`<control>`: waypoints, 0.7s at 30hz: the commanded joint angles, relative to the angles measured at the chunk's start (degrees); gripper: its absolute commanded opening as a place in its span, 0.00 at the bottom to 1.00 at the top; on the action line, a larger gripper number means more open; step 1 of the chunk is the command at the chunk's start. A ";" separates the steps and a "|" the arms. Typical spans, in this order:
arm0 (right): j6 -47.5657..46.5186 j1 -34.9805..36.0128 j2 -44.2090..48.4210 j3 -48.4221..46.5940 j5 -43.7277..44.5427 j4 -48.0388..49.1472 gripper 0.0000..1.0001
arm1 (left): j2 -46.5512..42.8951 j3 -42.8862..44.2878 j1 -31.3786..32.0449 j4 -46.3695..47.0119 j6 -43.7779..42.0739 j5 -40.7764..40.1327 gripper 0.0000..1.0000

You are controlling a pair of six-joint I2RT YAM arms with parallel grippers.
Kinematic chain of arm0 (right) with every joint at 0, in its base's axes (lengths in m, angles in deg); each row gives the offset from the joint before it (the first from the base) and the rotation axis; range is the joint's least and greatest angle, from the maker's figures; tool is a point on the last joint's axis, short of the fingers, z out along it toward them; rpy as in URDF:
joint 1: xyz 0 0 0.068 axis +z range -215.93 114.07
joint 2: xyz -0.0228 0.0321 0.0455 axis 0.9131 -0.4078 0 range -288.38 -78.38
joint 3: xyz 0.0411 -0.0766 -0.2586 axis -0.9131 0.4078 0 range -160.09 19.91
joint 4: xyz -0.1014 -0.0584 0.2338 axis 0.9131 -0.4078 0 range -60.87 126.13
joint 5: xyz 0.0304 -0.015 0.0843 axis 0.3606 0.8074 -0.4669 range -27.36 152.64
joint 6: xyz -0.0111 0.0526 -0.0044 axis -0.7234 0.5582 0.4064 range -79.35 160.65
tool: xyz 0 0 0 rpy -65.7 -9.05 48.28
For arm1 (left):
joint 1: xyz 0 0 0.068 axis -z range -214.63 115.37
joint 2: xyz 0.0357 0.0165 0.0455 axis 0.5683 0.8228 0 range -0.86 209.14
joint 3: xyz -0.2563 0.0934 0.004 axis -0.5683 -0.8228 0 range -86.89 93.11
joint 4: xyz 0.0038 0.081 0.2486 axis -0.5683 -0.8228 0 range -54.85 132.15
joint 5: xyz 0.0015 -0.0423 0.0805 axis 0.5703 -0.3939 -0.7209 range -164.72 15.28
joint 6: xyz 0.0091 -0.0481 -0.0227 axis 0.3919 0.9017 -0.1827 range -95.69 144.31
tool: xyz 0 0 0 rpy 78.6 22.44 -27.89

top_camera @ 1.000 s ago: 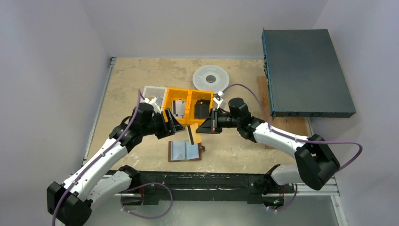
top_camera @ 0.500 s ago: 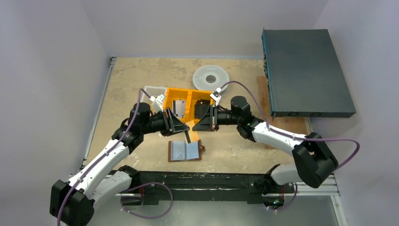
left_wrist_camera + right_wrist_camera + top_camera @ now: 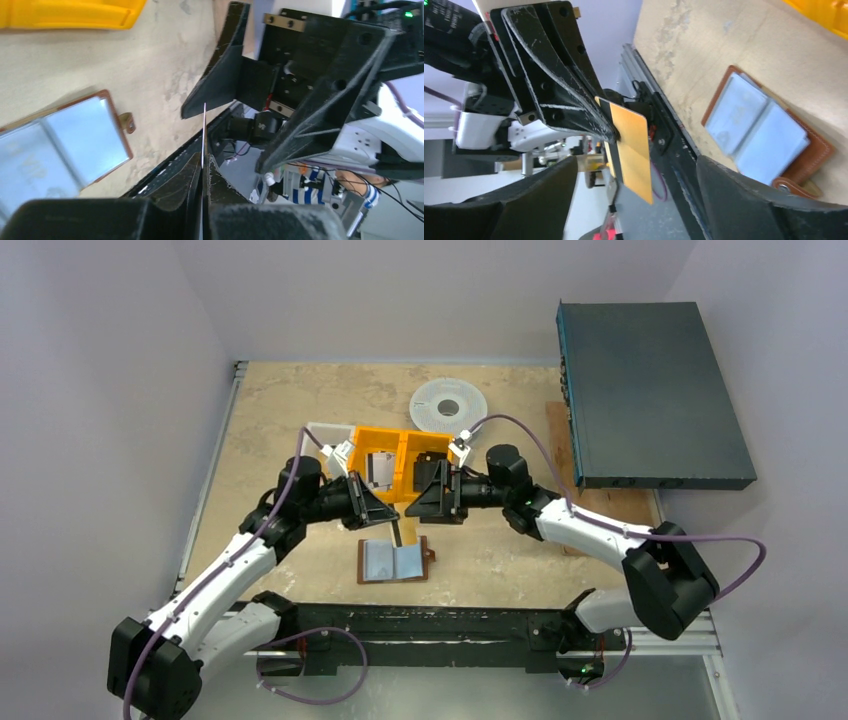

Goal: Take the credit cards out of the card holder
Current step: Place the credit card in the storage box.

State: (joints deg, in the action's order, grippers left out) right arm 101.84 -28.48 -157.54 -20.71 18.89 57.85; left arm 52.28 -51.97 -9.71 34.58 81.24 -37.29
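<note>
Card (image 3: 631,150) in L hand (image 3: 385,515), R hand (image 3: 420,508) open

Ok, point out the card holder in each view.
Top external: the card holder lies open at centre, nearer than the orange bin.
Left wrist: card holder at lower left, cut by the edge; bin at top left.
Right wrist: card holder right of centre; bin in the top right corner.
Shared landmark: the orange bin.

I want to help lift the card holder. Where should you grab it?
Probably the small brown tab on the right edge of the card holder, coming from the right: it lies open and flat, so only the tab sticks out.
</note>
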 commanded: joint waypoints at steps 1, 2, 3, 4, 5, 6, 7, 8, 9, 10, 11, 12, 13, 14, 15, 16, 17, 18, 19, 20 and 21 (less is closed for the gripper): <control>-7.45 0.01 4.10 -4.04 6.68 -11.29 0.97 | 0.00 5.79 0.20 -12.29 -6.71 -7.80 0.00; -8.60 0.06 4.73 -4.71 8.98 -14.01 0.99 | 0.06 8.61 0.16 -17.73 -8.26 -10.96 0.00; -10.18 0.09 5.42 -5.44 10.42 -16.64 0.99 | 0.37 11.15 0.15 -21.90 -9.82 -14.60 0.00; -11.43 0.08 5.95 -6.20 12.17 -19.11 0.99 | 1.02 13.96 0.16 -26.69 -11.34 -18.48 0.00; -12.26 0.09 6.49 -6.72 14.23 -20.90 0.99 | 1.91 17.17 0.16 -31.46 -12.93 -22.83 0.00; -13.08 0.07 6.93 -7.10 15.72 -22.24 0.99 | 3.30 20.33 0.20 -35.76 -14.22 -27.06 0.00; -13.82 0.05 7.29 -7.55 16.94 -24.01 0.99 | 4.82 23.49 0.21 -39.47 -15.19 -31.44 0.00; -14.56 0.09 7.60 -7.97 17.96 -25.32 0.99 | 6.29 25.95 0.15 -41.97 -16.11 -35.01 0.00; -15.08 0.09 7.87 -8.31 18.77 -26.34 0.99 | 7.92 28.47 0.19 -44.19 -16.84 -38.64 0.00; -15.59 0.14 8.21 -8.77 19.41 -27.20 0.99 | 9.61 30.97 0.16 -45.81 -17.70 -42.33 0.00; -16.11 0.06 8.48 -9.04 20.00 -27.92 0.99 | 11.21 33.07 0.15 -47.32 -18.65 -45.73 0.00; -16.59 0.03 8.75 -9.26 20.55 -28.66 0.99 | 12.85 35.19 0.15 -48.41 -19.18 -49.26 0.00; -16.96 0.05 9.02 -9.44 21.01 -29.26 0.99 | 14.30 37.01 0.14 -49.34 -19.90 -52.42 0.00; -17.35 0.05 9.20 -9.67 21.39 -29.94 0.99 | 16.15 39.14 0.18 -50.35 -20.45 -56.04 0.00; -17.85 0.05 9.42 -9.84 21.61 -30.54 0.99 | 18.61 41.15 0.20 -51.34 -21.08 -59.19 0.00; -18.12 0.10 9.60 -9.92 21.77 -31.17 0.99 | 20.59 43.04 0.16 -52.22 -21.56 -61.89 0.00; -18.39 0.11 9.73 -9.95 21.77 -31.46 0.99 | 22.87 45.09 0.20 -53.35 -21.89 -64.78 0.00; -18.53 0.08 9.91 -9.92 21.80 -31.84 0.99 | 25.13 46.96 0.21 -54.25 -22.15 -67.11 0.00; -18.68 0.10 10.11 -9.87 21.84 -32.12 0.99 | 27.24 49.12 0.20 -55.22 -22.40 -69.91 0.00; -18.85 0.10 10.25 -9.84 22.00 -32.49 0.99 | 29.53 50.70 0.13 -55.97 -22.58 -71.39 0.00; -19.09 0.08 10.48 -9.91 22.14 -32.88 0.99 | 31.49 52.16 0.08 -56.86 -22.49 -72.64 0.00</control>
State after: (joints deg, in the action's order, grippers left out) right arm 85.14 -28.44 -149.32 -27.99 38.91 27.64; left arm 78.21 -6.05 -9.49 -16.30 61.55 -96.45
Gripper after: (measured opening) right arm 0.987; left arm 0.006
